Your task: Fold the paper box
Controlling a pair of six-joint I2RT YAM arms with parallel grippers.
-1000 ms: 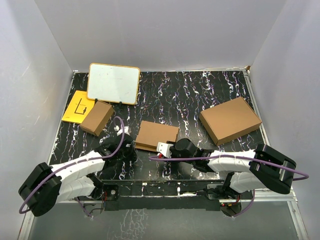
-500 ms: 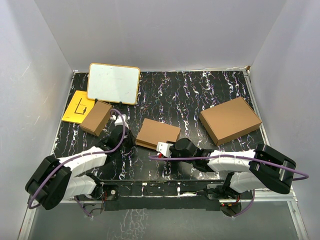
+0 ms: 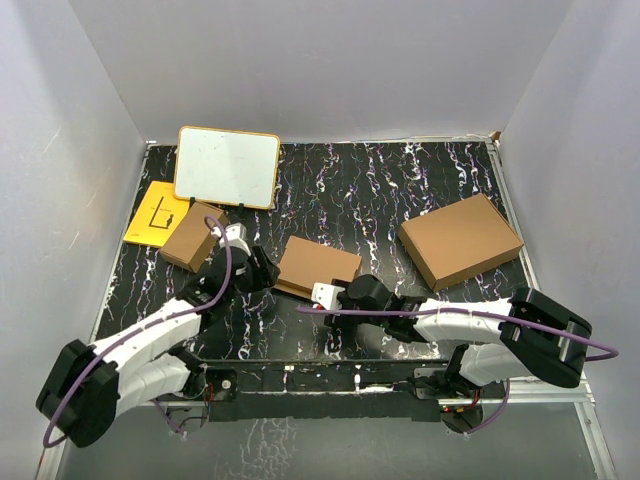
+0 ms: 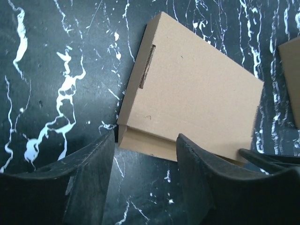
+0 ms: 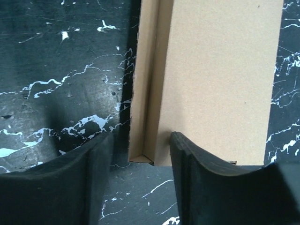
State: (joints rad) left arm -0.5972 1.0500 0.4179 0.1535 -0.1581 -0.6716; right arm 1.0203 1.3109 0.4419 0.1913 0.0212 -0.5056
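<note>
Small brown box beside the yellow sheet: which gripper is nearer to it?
Left. The left gripper is just right of the small brown box; the right gripper is farther right, at the paper box's near edge.

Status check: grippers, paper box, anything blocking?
Left gripper open and raised, just off the paper box's left end. Right gripper open, straddling the box's edge. Lid down, nothing gripped. Small box and large box sit apart, not blocking.

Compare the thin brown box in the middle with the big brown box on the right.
The thin brown cardboard box is smaller and shallower than the large brown cardboard box. The left tool and right tool flank the thin box; the large box sits alone. Both lie flat.
</note>
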